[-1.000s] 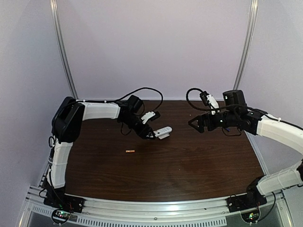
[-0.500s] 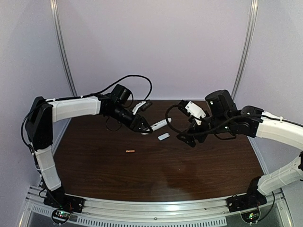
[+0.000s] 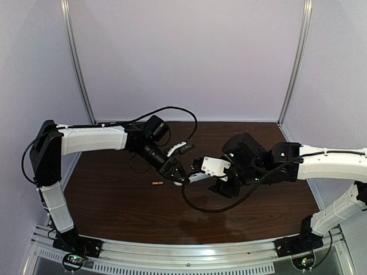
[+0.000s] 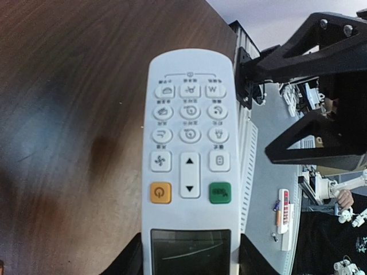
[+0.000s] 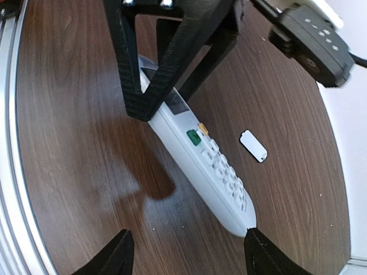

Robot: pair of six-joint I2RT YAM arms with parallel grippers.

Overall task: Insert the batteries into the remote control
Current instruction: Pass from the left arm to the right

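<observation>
One orange battery (image 3: 157,183) lies on the dark table (image 3: 114,206), just left of the left gripper (image 3: 179,172); that gripper is clamped on the display end of the white remote control (image 5: 200,166), which is held off the wood with its buttons facing up. The right gripper (image 5: 186,252) faces the remote's free end with its jaws parted and grasping nothing; beyond the remote, a small white cover piece (image 5: 253,145) lies flat on the table.

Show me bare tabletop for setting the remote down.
Widest: the table's near strip, between the battery and the front rail. Also free: the far right corner behind the right arm. Crowded: centre, where the left gripper holds the remote control beside the right gripper.
</observation>
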